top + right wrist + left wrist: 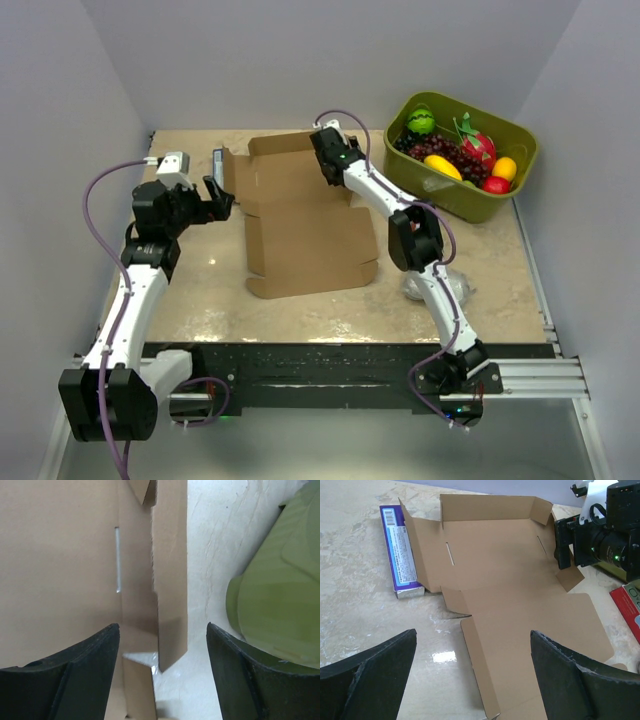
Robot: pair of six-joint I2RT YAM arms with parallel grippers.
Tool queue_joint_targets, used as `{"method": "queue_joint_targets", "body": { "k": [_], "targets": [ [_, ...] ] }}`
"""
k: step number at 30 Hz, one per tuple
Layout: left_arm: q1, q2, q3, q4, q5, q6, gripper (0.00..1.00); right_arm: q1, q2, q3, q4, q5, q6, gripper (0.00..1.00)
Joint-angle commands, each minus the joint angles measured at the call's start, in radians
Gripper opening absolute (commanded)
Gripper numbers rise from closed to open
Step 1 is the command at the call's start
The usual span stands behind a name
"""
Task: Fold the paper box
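Observation:
The paper box point(300, 215) is a brown die-cut sheet lying mostly flat mid-table, its far flaps and side flaps partly raised. My left gripper point(222, 200) is open and empty, just left of the sheet's left edge. In the left wrist view the gripper point(473, 632) looks across the sheet point(520, 580), with a narrow side flap point(480, 675) between the fingers. My right gripper point(325, 160) is open at the sheet's far right corner. In the right wrist view the gripper point(163, 626) stands over the raised right side flap point(170, 580); I see no contact.
An olive-green bin point(462, 150) of plastic fruit stands at the back right, close to my right gripper point(280, 600). A purple carton point(400, 550) lies against the sheet's left flap. A red packet point(627, 605) and a crumpled clear wrapper point(440, 288) lie to the right.

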Motion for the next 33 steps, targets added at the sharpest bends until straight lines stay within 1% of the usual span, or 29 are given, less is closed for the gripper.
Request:
{"method": "queue_joint_targets", "body": {
  "k": [1, 4, 6, 8, 9, 10, 11, 12, 14, 15, 16, 20, 21, 24, 25, 26, 28, 29, 31, 32, 33],
  "targets": [
    [0.001, 0.007, 0.0, 0.026, 0.021, -0.009, 1.0, -0.017, 0.011, 0.067, 0.073, 0.034, -0.068, 0.7],
    [0.001, 0.012, 0.001, 0.026, 0.023, -0.007, 1.0, -0.021, 0.015, 0.062, 0.1, 0.028, -0.089, 0.62],
    [0.001, 0.013, 0.001, 0.026, 0.024, -0.006, 1.0, -0.023, 0.023, 0.064, 0.111, 0.028, -0.104, 0.51],
    [0.001, 0.013, 0.001, 0.028, 0.026, -0.006, 1.0, -0.023, 0.029, 0.064, 0.113, 0.022, -0.117, 0.43],
    [0.001, 0.016, 0.001, 0.028, 0.026, -0.004, 1.0, -0.023, 0.029, 0.064, 0.114, 0.02, -0.121, 0.37],
    [0.001, 0.016, 0.001, 0.028, 0.026, -0.004, 1.0, -0.023, 0.031, 0.063, 0.113, 0.019, -0.123, 0.35],
    [0.001, 0.018, 0.001, 0.028, 0.027, -0.004, 1.0, -0.023, 0.026, 0.059, 0.113, 0.017, -0.124, 0.29],
    [0.001, 0.018, 0.001, 0.028, 0.029, -0.004, 1.0, -0.021, 0.024, 0.056, 0.113, 0.015, -0.123, 0.2],
    [0.001, 0.022, 0.001, 0.028, 0.035, -0.004, 1.0, -0.023, 0.014, 0.038, 0.116, 0.005, -0.121, 0.12],
    [0.001, 0.023, 0.001, 0.028, 0.038, -0.004, 1.0, -0.023, -0.003, 0.032, 0.117, 0.002, -0.121, 0.03],
    [0.002, 0.023, 0.001, 0.031, 0.041, -0.006, 1.0, -0.021, -0.011, 0.027, 0.119, 0.002, -0.118, 0.0],
    [0.018, 0.023, -0.004, 0.048, 0.092, -0.032, 1.0, -0.021, -0.089, -0.023, 0.114, -0.023, -0.095, 0.0],
    [0.028, 0.023, -0.005, 0.057, 0.105, -0.043, 1.0, -0.02, -0.135, -0.039, 0.117, -0.038, -0.088, 0.0],
    [0.112, 0.021, -0.013, 0.081, 0.167, -0.079, 1.0, -0.021, -0.222, -0.121, 0.136, -0.061, -0.055, 0.0],
    [0.129, 0.021, -0.019, 0.097, 0.185, -0.089, 1.0, -0.02, -0.291, -0.146, 0.142, -0.079, -0.048, 0.0],
    [0.142, 0.021, -0.025, 0.124, 0.213, -0.095, 1.0, -0.02, -0.323, -0.196, 0.148, -0.096, -0.029, 0.0],
    [0.162, 0.022, -0.027, 0.132, 0.224, -0.099, 1.0, -0.02, -0.429, -0.246, 0.168, -0.133, 0.0, 0.0],
    [0.163, 0.024, -0.027, 0.132, 0.227, -0.095, 1.0, -0.021, -0.468, -0.293, 0.174, -0.15, 0.015, 0.0],
    [0.163, 0.023, -0.031, 0.133, 0.234, -0.08, 1.0, -0.021, -0.535, -0.338, 0.183, -0.184, 0.035, 0.0],
    [0.163, 0.023, -0.033, 0.135, 0.242, -0.076, 1.0, -0.021, -0.61, -0.386, 0.191, -0.228, 0.052, 0.0],
    [0.162, 0.024, -0.031, 0.135, 0.245, -0.07, 1.0, -0.021, -0.644, -0.413, 0.206, -0.257, 0.061, 0.0]
  ]
}}
